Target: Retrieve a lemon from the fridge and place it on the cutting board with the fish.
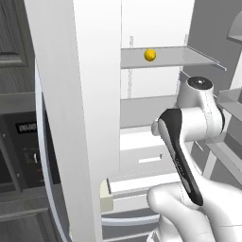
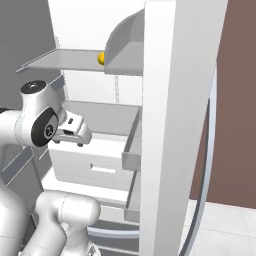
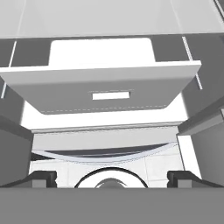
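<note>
Smooth rendered plastics and matt grey panels inside the open fridge [image 1: 94,118].

The fridge's doors and inner walls look like smooth white plastic with a soft sheen; its shelf [image 1: 179,56] is flat matt grey, thin as sheet metal or tinted glass. The lemon [image 1: 150,55] around the middle of that shelf has a smooth, slightly glossy yellow-orange skin. The drawer [image 3: 103,89] front is matt white plastic. The gripper [image 3: 112,178] has dark matt fingertips [image 3: 41,177], like hard plastic.
</note>
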Tool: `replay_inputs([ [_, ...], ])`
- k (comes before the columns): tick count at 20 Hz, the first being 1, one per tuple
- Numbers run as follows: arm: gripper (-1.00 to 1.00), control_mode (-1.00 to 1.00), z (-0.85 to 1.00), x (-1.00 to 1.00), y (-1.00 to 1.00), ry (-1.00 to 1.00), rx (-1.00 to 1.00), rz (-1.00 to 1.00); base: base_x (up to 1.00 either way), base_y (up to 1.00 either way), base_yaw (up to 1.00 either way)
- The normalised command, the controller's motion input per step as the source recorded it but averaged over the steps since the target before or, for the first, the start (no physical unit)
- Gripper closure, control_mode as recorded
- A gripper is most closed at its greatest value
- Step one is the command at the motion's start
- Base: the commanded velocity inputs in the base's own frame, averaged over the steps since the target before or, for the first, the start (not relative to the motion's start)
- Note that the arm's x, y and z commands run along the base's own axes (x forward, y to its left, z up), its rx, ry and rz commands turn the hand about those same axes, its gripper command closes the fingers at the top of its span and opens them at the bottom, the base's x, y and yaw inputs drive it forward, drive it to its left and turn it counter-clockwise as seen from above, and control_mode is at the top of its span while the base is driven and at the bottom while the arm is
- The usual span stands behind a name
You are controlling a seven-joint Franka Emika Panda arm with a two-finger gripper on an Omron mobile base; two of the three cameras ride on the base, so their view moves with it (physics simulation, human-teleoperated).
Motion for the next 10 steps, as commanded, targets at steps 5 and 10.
replay_inputs([
  [5, -1.0, -1.0, 0.11, -0.08, 0.0, -0.13, 0.0, 0.0, 0.0, 0.0, 0.0],
  [10, -1.0, -1.0, 0.5, -0.02, 0.0, -0.24, -0.11, 0.0, 0.0, 0.0, 0.0],
])
